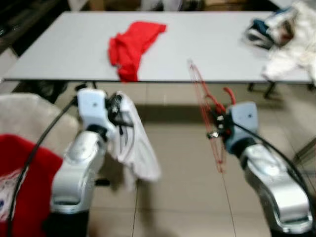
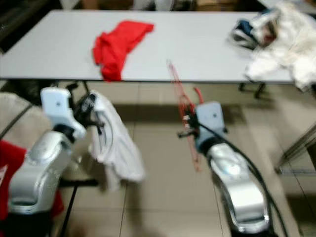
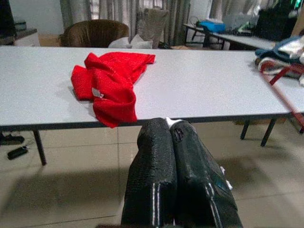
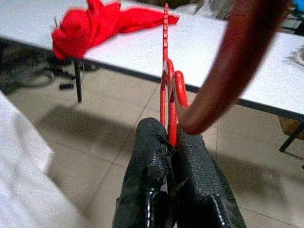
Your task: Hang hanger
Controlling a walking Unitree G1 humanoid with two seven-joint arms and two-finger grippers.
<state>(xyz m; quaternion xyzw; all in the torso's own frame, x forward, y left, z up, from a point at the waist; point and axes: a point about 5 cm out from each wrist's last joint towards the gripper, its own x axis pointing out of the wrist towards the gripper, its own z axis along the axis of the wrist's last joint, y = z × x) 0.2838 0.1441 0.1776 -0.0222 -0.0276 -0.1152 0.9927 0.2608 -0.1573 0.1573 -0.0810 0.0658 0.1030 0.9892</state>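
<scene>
The left pincer [image 1: 117,109] is squeezed tight on a white cloth [image 1: 138,148] that hangs down from it. The right pincer [image 1: 217,127] is squeezed tight on a thin red hanger [image 1: 205,106], held up over the floor just in front of the bench [image 1: 207,39]. To hang it well, I think the robot should keep the hook [image 4: 228,71] up and not let the hanger swing or slip. A red cloth [image 1: 133,47] lies on the grey bench, with a pile of clothes [image 1: 291,39] at the far right corner. The floor [image 1: 177,168] has pale tiles.
</scene>
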